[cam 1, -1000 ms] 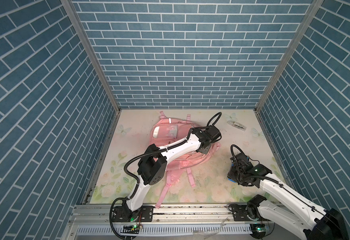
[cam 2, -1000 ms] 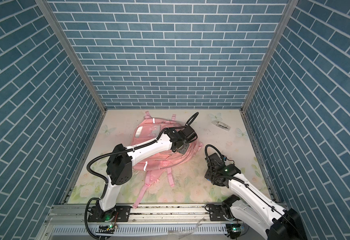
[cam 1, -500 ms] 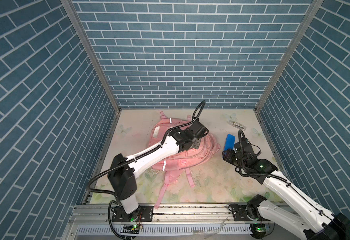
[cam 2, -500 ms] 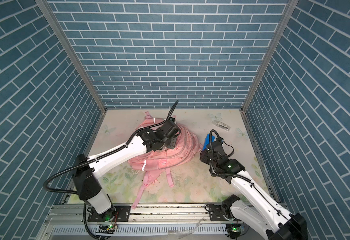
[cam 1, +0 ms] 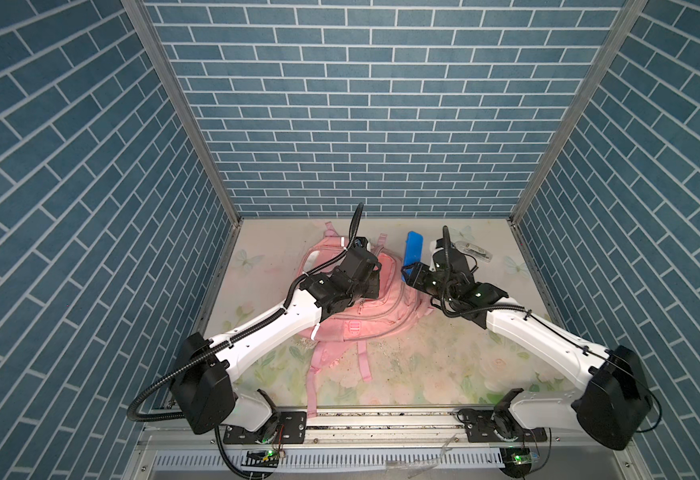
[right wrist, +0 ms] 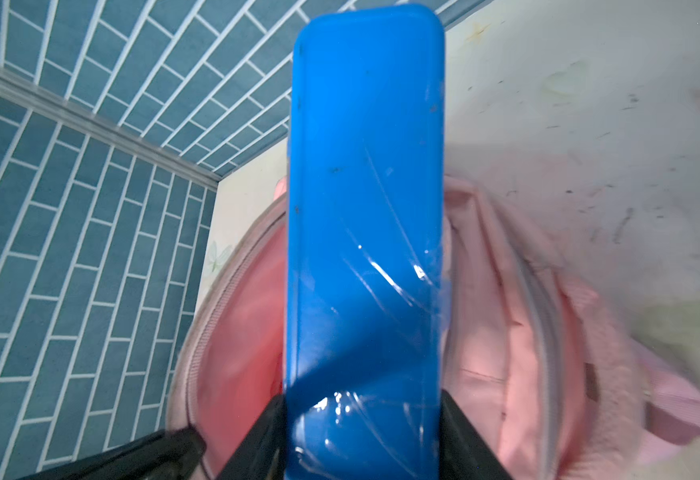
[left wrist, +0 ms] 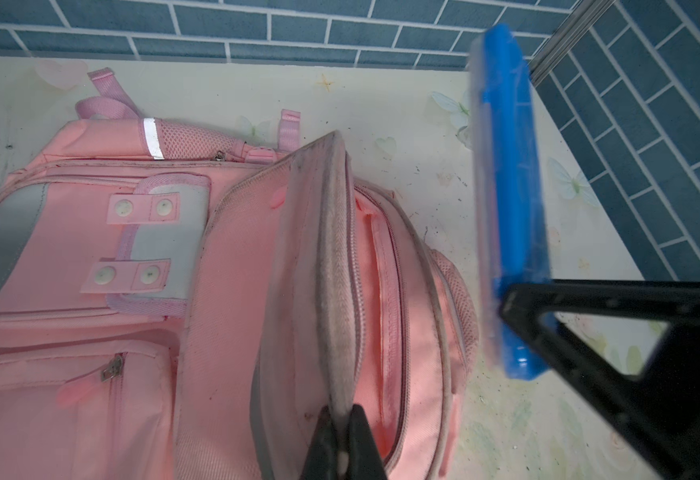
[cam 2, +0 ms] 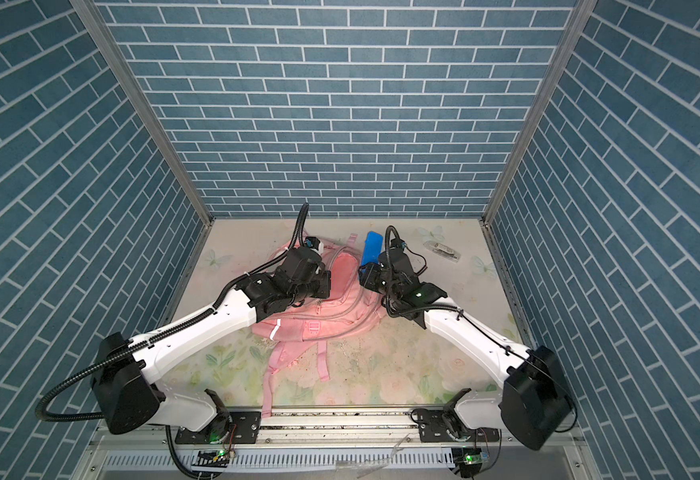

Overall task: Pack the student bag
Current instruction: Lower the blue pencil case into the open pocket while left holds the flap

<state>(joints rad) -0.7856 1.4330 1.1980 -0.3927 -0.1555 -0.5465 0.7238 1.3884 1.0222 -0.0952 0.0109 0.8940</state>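
The bag-filling step is under way. The student bag (cam 1: pixel 375 320) is lying flat on the table (cam 1: pixel 423 365), toward the back and a little left of the middle, with its straps trailing toward the front rail. The left gripper (left wrist: pixel 342 419) is pinching the zipped edge of the flap (left wrist: pixel 335 249) with its jaws pressed together on the fabric, and is holding it up so that the opening (left wrist: pixel 381 311) is gaping beneath it.

The right gripper (cam 1: pixel 411 277) is clamping the lower end of a blue case (cam 1: pixel 413 249), jaws on either side of it. The case is standing nearly upright in the air, just beside the bag's right edge and not yet inside.

The next move, as I judge it, is calling for the case to be tipped and slid, long end first, into the gap under the lifted flap. The gap is looking narrow, so the left side needs to be holding the flap high enough for the case to clear the zip.

A small clear packet (cam 1: pixel 473 249) is lying near the back right corner, well apart from the bag.
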